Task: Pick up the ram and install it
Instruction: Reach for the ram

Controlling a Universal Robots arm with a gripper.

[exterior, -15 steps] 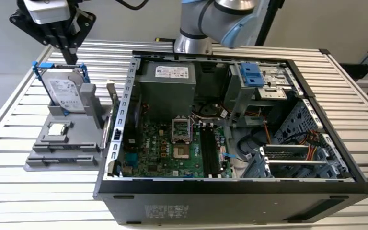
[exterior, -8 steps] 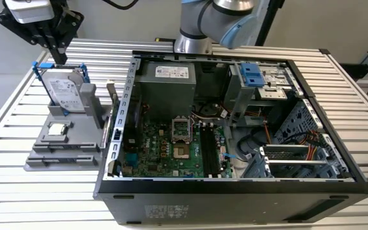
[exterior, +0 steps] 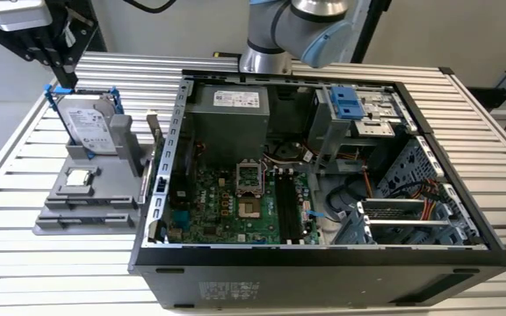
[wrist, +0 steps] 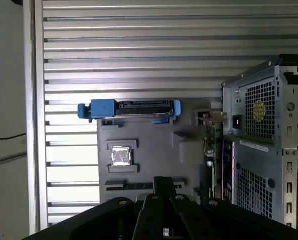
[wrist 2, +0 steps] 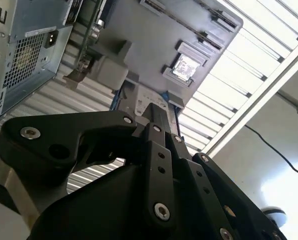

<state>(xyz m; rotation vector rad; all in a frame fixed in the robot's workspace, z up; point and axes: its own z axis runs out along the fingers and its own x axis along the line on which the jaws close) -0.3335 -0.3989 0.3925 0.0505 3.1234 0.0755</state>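
Observation:
The ram (exterior: 153, 139) stands on edge in the grey holder (exterior: 95, 197), in the long low slots at its near end. In the first wrist view an expansion card shows edge-on as a thin green strip beside the case. My gripper (exterior: 66, 80) hangs high over the far end of the holder, just above the hard drive. Its black fingers (wrist: 164, 182) look shut with nothing between them, and they are well apart from the ram. In the second wrist view the gripper (wrist 2: 156, 112) points down at the holder. The black memory slots (exterior: 288, 205) lie on the motherboard inside the open case.
A silver hard drive in a blue frame (exterior: 86, 122) stands upright in the holder. A small square processor chip (exterior: 79, 176) lies flat on it. The open computer case (exterior: 323, 253) sits to the exterior view's right, on a slatted metal table (exterior: 499, 131).

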